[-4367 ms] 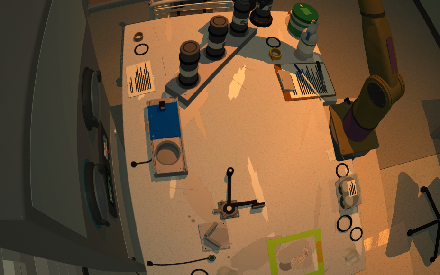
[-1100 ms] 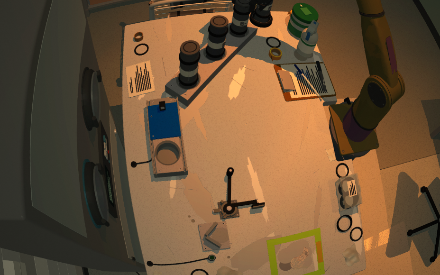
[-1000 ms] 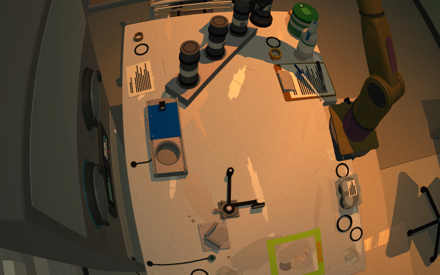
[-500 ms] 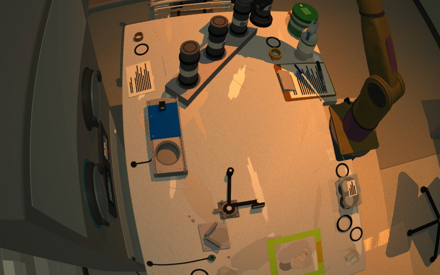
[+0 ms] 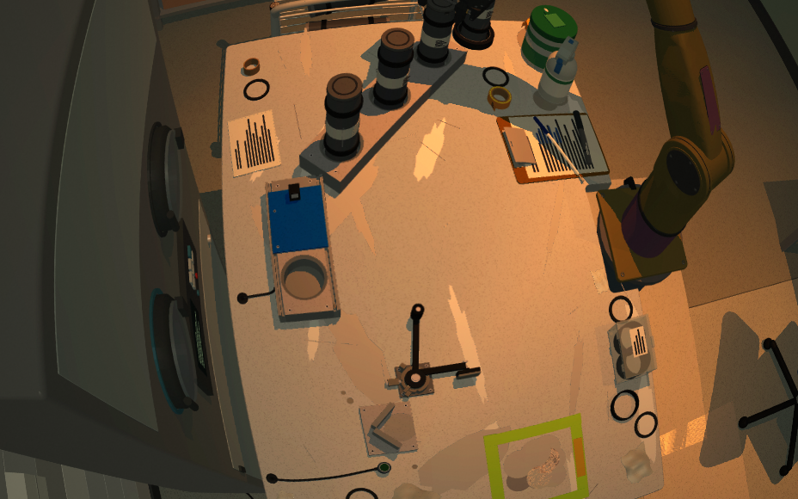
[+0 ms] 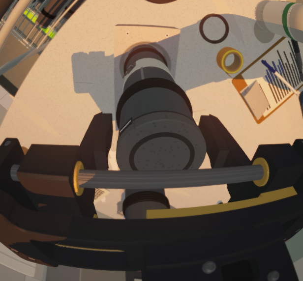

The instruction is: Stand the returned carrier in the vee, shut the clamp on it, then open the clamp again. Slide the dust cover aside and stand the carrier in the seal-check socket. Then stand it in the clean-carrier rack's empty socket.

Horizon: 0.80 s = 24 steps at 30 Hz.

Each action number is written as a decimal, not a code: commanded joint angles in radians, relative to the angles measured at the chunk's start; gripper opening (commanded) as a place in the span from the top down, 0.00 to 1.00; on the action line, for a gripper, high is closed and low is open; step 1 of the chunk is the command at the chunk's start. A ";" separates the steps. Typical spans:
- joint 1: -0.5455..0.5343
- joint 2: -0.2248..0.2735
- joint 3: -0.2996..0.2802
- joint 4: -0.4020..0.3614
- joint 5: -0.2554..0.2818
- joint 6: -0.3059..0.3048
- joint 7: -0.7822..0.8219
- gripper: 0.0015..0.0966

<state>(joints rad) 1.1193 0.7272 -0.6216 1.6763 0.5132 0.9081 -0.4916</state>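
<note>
The returned carrier, a dark grey banded cylinder, stands upright in the end socket of the clean-carrier rack at the far end of the table. My gripper is open around the carrier's top and holds nothing. Two more carriers stand in the rack's other sockets. The seal-check socket lies uncovered on the left, with its blue dust cover slid to the far side. The clamp sits mid-table with its arm swung away from the vee block.
A black ring and a yellow tape roll lie right of the rack, then a clipboard, a bottle and a green canister. A dark lens-like object stands behind the rack.
</note>
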 commanded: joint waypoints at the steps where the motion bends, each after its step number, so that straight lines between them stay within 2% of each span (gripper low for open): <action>1: 0.000 -0.001 -0.001 -0.001 0.000 0.000 0.000 0.18; 13: 0.006 -0.018 -0.011 -0.017 -0.015 0.029 0.013 0.18; 24: 0.018 -0.058 -0.034 -0.062 -0.052 0.107 0.046 0.18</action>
<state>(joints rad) 1.1378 0.6698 -0.6548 1.6153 0.4610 1.0160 -0.4453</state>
